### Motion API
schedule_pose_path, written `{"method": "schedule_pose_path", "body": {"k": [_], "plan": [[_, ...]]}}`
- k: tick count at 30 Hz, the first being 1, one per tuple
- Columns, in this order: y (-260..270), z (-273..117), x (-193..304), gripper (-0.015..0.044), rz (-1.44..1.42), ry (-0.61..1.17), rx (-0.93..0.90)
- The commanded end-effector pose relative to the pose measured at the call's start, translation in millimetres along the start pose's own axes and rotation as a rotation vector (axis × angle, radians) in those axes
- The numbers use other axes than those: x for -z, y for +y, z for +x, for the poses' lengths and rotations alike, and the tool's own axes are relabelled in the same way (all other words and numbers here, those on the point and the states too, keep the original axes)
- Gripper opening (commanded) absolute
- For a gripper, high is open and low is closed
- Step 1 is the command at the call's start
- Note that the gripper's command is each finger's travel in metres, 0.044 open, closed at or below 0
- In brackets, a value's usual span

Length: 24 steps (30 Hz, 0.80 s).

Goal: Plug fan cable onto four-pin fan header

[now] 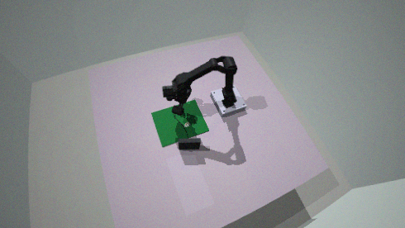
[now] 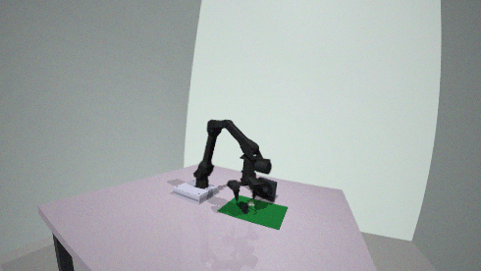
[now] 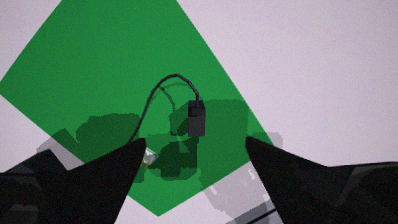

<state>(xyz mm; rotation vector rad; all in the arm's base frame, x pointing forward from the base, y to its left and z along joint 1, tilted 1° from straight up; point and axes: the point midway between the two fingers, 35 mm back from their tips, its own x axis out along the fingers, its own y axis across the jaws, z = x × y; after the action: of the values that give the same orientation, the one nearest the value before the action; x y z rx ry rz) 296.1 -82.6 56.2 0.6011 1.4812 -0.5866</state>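
"Green board [image 1: 163, 124] [image 2: 270, 216] [image 3: 115, 60], black plug [image 3: 197, 120] above or on it, off the header [image 3: 152, 158]. Why's the hand [image 1: 178, 111] [image 2: 245, 196] [image 3: 196, 142] spread so wide?"

"Wide open, holding nothing. Probably so the fingers can pass either side of the plug before closing."

"And the cable [image 3: 151, 97]?"

"It arches from the plug's end, presumably leaving the other end free to meet the pins."
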Motion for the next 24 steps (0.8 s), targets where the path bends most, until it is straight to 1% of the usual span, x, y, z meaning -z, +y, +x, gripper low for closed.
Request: {"method": "schedule_pose_path", "body": {"k": [1, 24], "plan": [[-1, 5, 0, 0.0440, 0.004, -0.006, 0.002], [-1, 42, -1, 0.0440, 0.004, -0.006, 0.002]]}}
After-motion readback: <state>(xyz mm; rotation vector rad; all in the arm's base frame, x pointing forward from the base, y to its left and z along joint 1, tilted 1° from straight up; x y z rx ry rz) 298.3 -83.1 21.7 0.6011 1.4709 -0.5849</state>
